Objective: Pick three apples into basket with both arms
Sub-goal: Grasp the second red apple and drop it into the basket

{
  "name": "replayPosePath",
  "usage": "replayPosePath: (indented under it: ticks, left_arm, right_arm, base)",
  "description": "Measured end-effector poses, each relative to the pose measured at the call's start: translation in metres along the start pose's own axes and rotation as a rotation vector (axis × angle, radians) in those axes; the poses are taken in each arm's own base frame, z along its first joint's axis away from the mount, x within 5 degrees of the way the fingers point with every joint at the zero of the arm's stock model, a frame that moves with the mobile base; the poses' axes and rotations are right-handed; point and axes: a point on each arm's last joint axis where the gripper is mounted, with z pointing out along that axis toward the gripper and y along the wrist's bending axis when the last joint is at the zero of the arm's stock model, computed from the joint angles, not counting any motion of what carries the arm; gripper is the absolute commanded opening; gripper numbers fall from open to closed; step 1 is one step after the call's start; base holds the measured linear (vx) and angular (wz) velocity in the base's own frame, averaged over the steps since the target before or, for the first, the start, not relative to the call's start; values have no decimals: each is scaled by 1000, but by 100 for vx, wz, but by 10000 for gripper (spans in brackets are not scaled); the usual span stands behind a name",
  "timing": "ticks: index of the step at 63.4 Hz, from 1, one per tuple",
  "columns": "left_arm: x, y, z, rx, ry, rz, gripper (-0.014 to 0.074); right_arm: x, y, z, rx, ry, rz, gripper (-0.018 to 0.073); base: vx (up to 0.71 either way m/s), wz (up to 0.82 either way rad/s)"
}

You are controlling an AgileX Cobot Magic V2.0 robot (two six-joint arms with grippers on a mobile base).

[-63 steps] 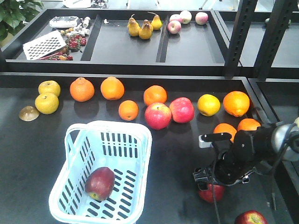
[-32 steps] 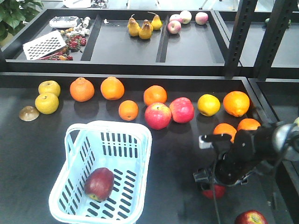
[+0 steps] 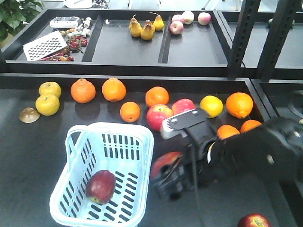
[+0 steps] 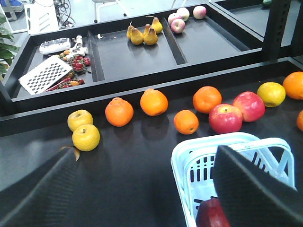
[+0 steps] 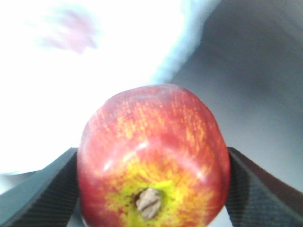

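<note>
Just right of the basket [image 3: 106,172], the right gripper [image 3: 166,176] is clamped on a dark red apple [image 5: 152,158]: wrist view shows both black pads pressed against its sides, stem end with the yellow-green patch facing the camera. In the front view that apple is a motion-blurred red smear at the basket's right rim, off the table [image 3: 33,156]; probably level with the rim, can't tell exactly through the blur. Right arm [image 3: 255,153] stretches in from the right edge, also blurred.

Second dark red apple [image 3: 101,185] lies inside the basket, near its front left. Third one [image 3: 254,221] sits on the table at the bottom right corner, well apart from the basket.

Left gripper [image 4: 142,189]: two black fingers spread wide apart, nothing between them, back at the near side, out of the front view; the right finger overlaps the basket in its wrist view.

Behind the basket: a row of oranges [image 3: 83,90], two yellow fruits [image 3: 48,104] at the left end, two bigger pinkish-red apples [image 3: 159,115] mid-row, the further one partly hidden by the arm. Rear tray [image 3: 128,49] holds pears [image 3: 142,27] and pale pink apples [image 3: 188,19].
</note>
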Motion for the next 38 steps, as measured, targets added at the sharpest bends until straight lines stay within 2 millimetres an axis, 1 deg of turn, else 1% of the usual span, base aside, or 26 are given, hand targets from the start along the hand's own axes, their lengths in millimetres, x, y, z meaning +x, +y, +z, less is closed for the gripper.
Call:
replayPosePath:
  ticks: [1, 5, 8, 13, 18, 23, 28, 32, 38]
  left_arm:
    - [0, 0, 0, 0, 0, 0, 558]
    - [0, 0, 0, 0, 0, 0, 558]
    - [0, 0, 0, 0, 0, 0, 558]
    - [0, 0, 0, 0, 0, 0, 558]
    - [0, 0, 0, 0, 0, 0, 558]
    - [0, 0, 0, 0, 0, 0, 558]
    - [0, 0, 0, 0, 0, 0, 558]
    - [0, 0, 0, 0, 0, 0, 558]
    - [0, 0, 0, 0, 0, 0, 558]
  right_arm:
    - [0, 3, -1, -6, -9, -2, 292]
    - [0, 23, -3, -51, -40, -39, 292]
    - [-1, 33, -2, -71, -68, -56, 292]
    - [-2, 45, 6, -96, -99, -80, 295]
    - [-4, 52, 22, -105, -123, -83, 316]
    - [-5, 54, 39, -104, -109, -69, 374]
    - [-9, 55, 56, -99, -75, -64, 467]
    - [-16, 57, 64, -99, -67, -70, 543]
    - [-23, 60, 71, -100, -56, -71, 645]
  base:
    - [0, 0]
    - [0, 0]
    - [0, 0]
    - [0, 0]
    - [0, 0]
    - [0, 0]
    - [0, 0]
    - [0, 0]
    - [0, 0]
